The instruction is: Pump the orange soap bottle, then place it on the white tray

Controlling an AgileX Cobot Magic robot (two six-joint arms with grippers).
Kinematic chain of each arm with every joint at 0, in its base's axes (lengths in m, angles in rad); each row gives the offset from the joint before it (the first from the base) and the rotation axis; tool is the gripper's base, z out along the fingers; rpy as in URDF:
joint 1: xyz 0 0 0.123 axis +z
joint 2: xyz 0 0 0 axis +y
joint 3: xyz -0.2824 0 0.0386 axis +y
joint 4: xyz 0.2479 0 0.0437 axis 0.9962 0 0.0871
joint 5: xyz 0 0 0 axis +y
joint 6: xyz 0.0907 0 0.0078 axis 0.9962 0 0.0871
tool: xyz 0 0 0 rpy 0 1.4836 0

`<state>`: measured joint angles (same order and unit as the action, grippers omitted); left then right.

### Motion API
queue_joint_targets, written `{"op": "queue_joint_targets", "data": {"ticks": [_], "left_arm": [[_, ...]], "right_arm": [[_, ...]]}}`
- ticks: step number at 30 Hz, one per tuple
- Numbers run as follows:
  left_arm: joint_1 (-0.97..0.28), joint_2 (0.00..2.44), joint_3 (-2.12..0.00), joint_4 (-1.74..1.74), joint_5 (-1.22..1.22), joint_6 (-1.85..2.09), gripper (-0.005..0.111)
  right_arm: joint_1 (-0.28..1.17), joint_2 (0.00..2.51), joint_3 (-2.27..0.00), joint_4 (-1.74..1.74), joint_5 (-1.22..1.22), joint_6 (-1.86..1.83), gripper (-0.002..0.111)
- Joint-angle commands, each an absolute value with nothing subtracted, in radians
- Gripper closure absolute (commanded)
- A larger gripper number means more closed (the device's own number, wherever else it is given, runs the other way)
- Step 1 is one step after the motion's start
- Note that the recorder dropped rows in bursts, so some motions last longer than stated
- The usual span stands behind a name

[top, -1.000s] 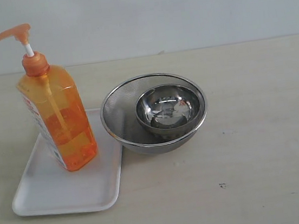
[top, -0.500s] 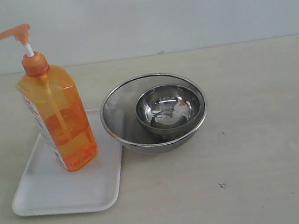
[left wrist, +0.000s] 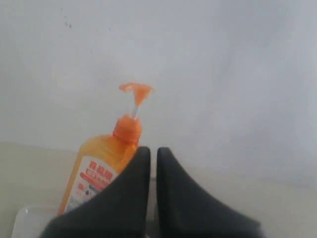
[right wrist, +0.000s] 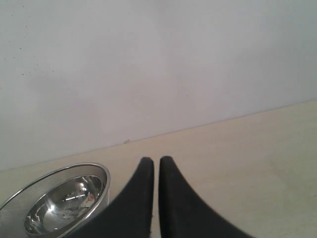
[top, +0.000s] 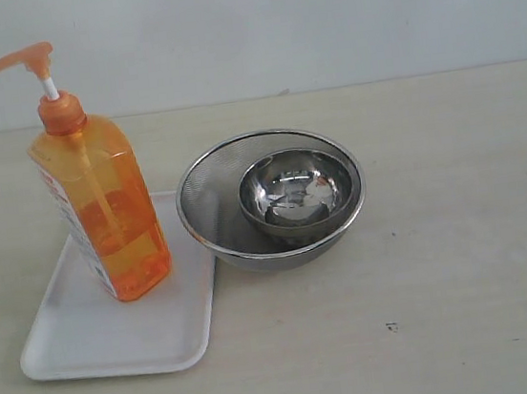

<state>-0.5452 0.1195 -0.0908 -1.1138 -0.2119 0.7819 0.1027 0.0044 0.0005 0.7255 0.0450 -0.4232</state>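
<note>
Both grippers, the left gripper (left wrist: 153,151) and the right gripper (right wrist: 152,159), are seen with jaws pressed together and nothing held. The orange soap bottle (top: 107,211) is stood upright on the white tray (top: 80,344), just beside the mesh strainer (top: 209,204). If a pump is judged due, the pump head (top: 20,59) is best pressed straight down, so the bottle is not tipped.

In the left wrist view the orange soap bottle (left wrist: 99,173) is blurred, its label text unreadable, and the left gripper (left wrist: 153,151) hides part of its body. The white tray (left wrist: 27,220) is cut off by the picture's edge, and so is the mesh strainer (right wrist: 15,213) in the right wrist view.
</note>
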Motion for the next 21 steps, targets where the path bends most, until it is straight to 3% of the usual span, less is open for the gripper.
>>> {"op": "queue_joint_targets", "data": {"ticks": [1,9,21], "left_arm": [[-0.542,0.132,-0.161,-1.085,-0.349,0.738,0.102],[-0.542,0.398,-0.379,-0.878,-0.302,0.607,0.102],[-0.538,0.877,-0.612,-0.906,-0.423,0.885,0.102]], "right_arm": [[0.099,0.000,0.000,0.722,0.042,-0.425,0.108],[0.099,0.000,0.000,0.722,0.042,-0.425,0.108],[0.099,0.000,0.000,0.722,0.042,-0.425,0.108]]}}
